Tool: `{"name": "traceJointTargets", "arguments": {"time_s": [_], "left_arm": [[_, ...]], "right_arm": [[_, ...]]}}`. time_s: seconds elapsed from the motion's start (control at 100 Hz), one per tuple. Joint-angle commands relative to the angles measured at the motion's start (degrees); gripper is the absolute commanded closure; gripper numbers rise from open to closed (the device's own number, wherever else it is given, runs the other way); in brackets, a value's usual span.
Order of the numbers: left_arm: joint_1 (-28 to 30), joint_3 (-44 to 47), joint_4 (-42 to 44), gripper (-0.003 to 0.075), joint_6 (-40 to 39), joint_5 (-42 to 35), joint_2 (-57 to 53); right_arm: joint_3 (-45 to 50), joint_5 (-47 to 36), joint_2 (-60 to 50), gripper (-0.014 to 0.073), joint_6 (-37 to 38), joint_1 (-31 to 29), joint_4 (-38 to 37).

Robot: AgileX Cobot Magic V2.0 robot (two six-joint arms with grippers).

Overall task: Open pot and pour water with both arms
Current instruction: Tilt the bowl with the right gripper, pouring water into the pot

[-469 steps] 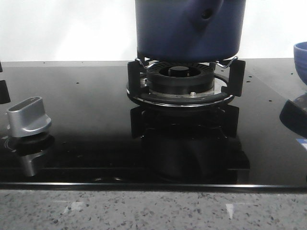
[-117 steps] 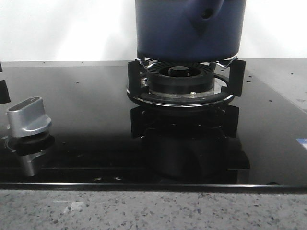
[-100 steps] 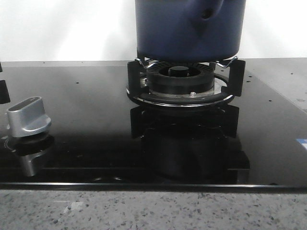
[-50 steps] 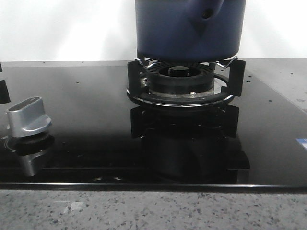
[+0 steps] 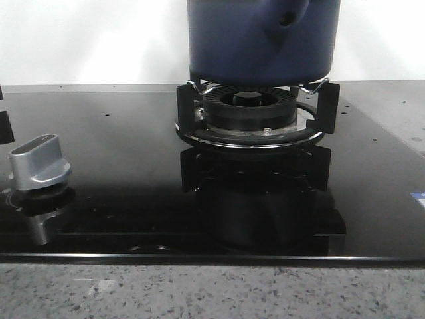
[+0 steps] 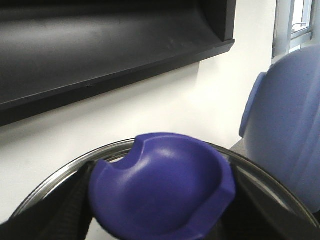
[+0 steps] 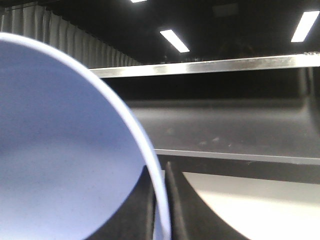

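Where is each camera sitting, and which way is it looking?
Front: low at the counter edge, facing the pot on the burner; no arm shows.
Left wrist: above the left gripper, facing the lid knob it seems to clamp.
Right wrist: above the right gripper, tilted up at the hood; fingers pinch the bowl.
Both wrist views share bowl and hood.

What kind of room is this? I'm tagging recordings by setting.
Probably a kitchen: a dark blue pot sits on a gas burner in a glossy black cooktop, with a silver control knob.
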Motion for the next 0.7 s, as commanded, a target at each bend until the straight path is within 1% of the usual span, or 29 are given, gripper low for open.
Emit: {"name": "traceJointTargets", "arguments": {"time_s": [0.0, 0.69], "left_arm": [[0.2, -2.3, -4.7, 0.0405, -0.6, 0.1, -2.9], [0.2, -2.3, -4.7, 0.0405, -0.6, 0.1, -2.9]], "right_arm": [[-1.4, -4.7, -2.9, 0.0662, -0.1, 0.1, -0.3], [-1.6, -3.1, -3.1, 0.0662, -0.1, 0.1, 0.0]]}}
